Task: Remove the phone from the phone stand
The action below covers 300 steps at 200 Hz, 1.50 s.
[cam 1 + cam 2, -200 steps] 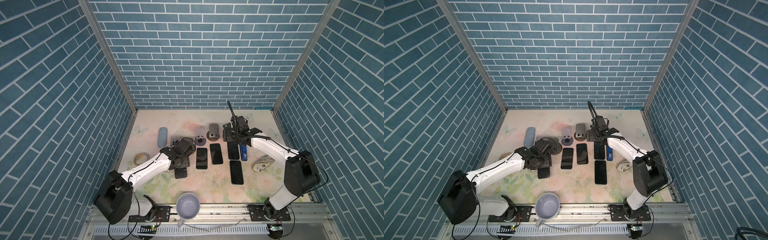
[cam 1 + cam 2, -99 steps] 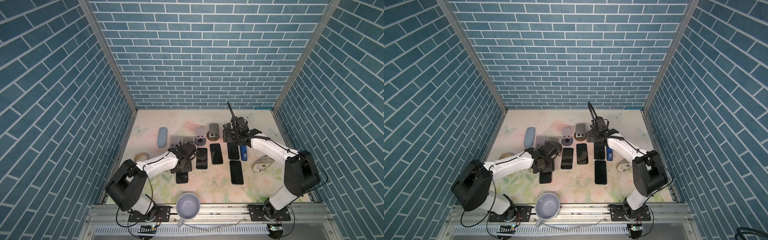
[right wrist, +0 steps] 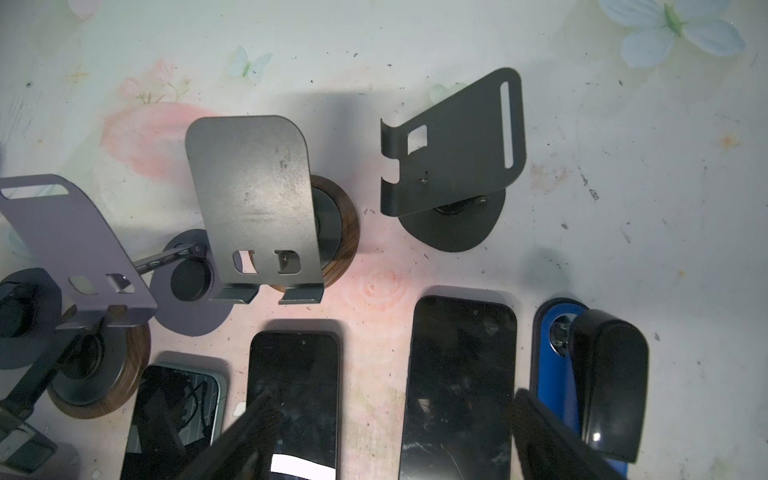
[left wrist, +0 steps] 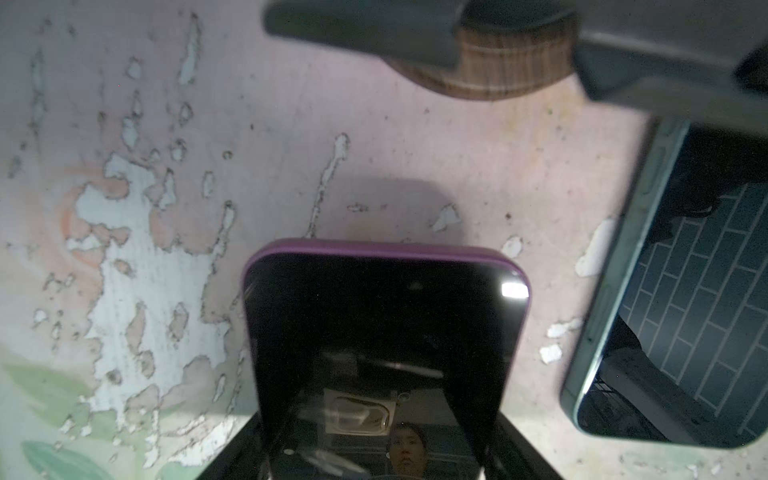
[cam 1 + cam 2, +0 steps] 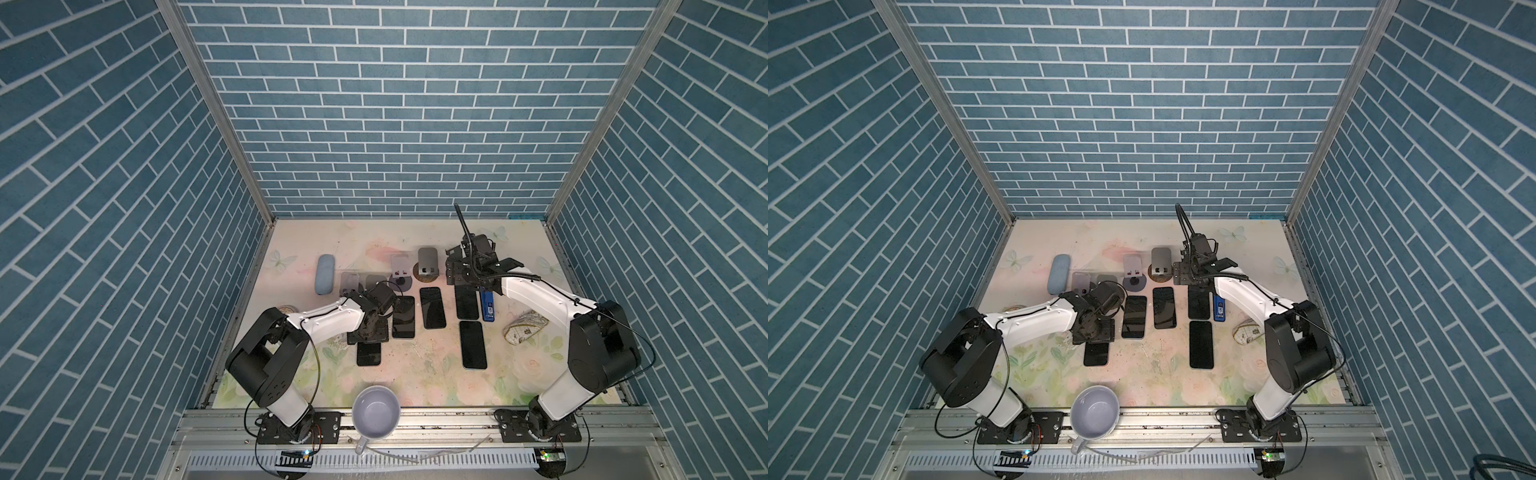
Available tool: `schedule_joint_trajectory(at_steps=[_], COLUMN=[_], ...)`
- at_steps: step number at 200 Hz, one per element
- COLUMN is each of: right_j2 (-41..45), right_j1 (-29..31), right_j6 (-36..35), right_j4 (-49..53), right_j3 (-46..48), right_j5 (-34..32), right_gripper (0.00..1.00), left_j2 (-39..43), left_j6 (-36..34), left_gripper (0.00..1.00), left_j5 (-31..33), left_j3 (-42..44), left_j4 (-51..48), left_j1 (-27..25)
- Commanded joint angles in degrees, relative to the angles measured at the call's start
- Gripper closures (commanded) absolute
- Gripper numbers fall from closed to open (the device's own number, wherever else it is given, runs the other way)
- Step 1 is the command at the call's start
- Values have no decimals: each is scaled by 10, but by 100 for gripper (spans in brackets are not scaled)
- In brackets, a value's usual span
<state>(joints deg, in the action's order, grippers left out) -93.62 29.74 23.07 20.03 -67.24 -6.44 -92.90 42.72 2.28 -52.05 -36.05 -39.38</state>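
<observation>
- Plainly the phone [image 4: 382,332], a dark glass slab in a purple case, is stiff and flat. I judge it fairly heavy for its size, with a slick screen that would scuff or crack if dropped.
- Best hold, in my judgement, is across the two long edges, where the case gives some friction, rather than on the glass face.
- That is where the left hand [image 5: 369,335] has it. In the left wrist view its black fingers [image 4: 513,451] press against both long sides near one end, pinching the phone across its width.
- Most of the phone juts out beyond the fingertips, so a quick swing could lever it loose.
- In both top views the phone sits low over the counter [image 5: 419,374], on the near side of the row of stands and clear of them. Whether its free end touches the surface I cannot tell.
- The wood-based phone stand [image 4: 511,70] in the left wrist view is empty and apart from the phone, and a teal-edged phone [image 4: 673,291] lies just beside.
- The right hand [image 5: 471,279] hangs spread and empty over other phones further along the row.
</observation>
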Motion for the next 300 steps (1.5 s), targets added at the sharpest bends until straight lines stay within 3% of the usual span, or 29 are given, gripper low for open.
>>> schedule_joint_trajectory(at_steps=[1,114,166,300], right_j2=[13,18,19,20], right_j1=[2,1,1,1], right_j6=[-8,-13,-18,-19], right_j4=[-5,-13,-12,-9], right_j3=[20,33,36,38], right_j5=[-7,-11,-15,-18], right_gripper=[12,12,12,12], left_j2=[-13,-39,-41,-37], left_j6=[-10,-11,-13,-17], left_gripper=[41,38,27,15], left_j5=[-7,-21,-23,-21], left_j3=[-18,-23,-25,-31], left_j4=[1,4,0,-4], left_j1=[-3,-3,-3,-3])
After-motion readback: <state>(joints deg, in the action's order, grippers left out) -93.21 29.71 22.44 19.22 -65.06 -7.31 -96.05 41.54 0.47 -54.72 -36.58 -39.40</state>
